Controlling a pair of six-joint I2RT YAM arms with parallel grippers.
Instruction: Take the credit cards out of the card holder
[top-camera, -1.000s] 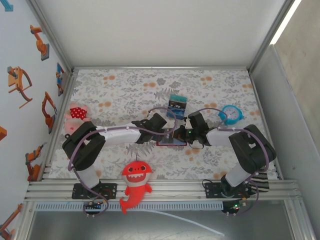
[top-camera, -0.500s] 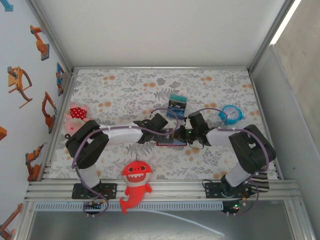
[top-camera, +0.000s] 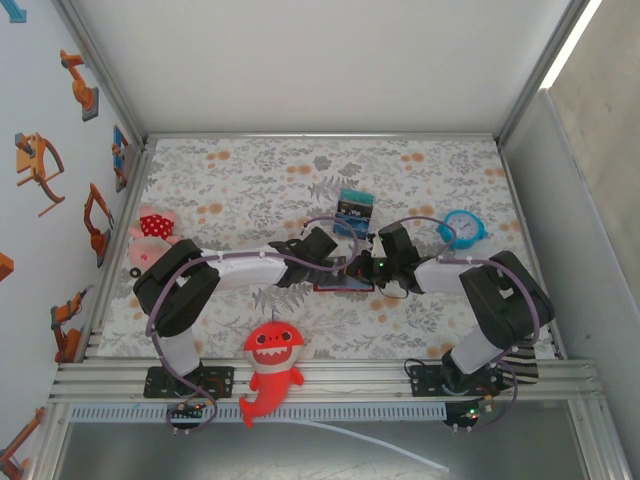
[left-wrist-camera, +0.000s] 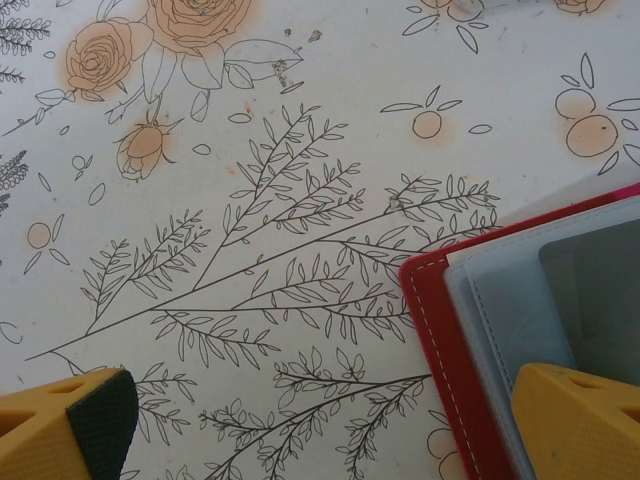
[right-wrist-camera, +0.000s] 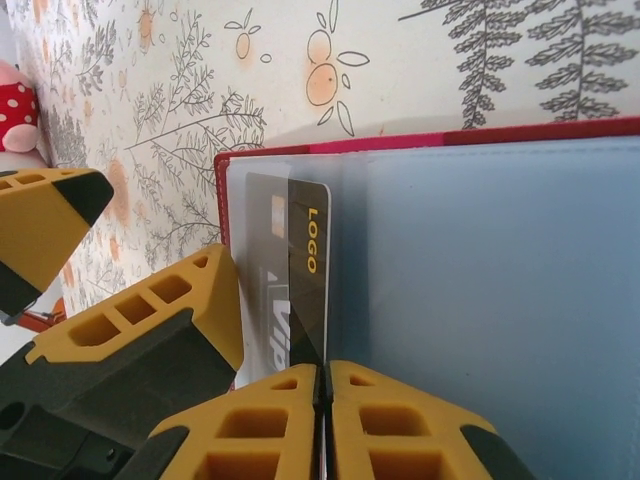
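Red card holder is lying open on the floral cloth. At its blue-grey sleeve the right gripper is pinching a dark credit card by the edge, while the left gripper is hanging spread wide over the holder's corner.

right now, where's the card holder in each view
top external: card holder mid-table, just nearer than the striped block.
left wrist: lower right corner, red edge and grey panel.
right wrist: centre to right edge, open, credit card pinched by the right hand.
shared landmark: floral tablecloth beside its red corner.
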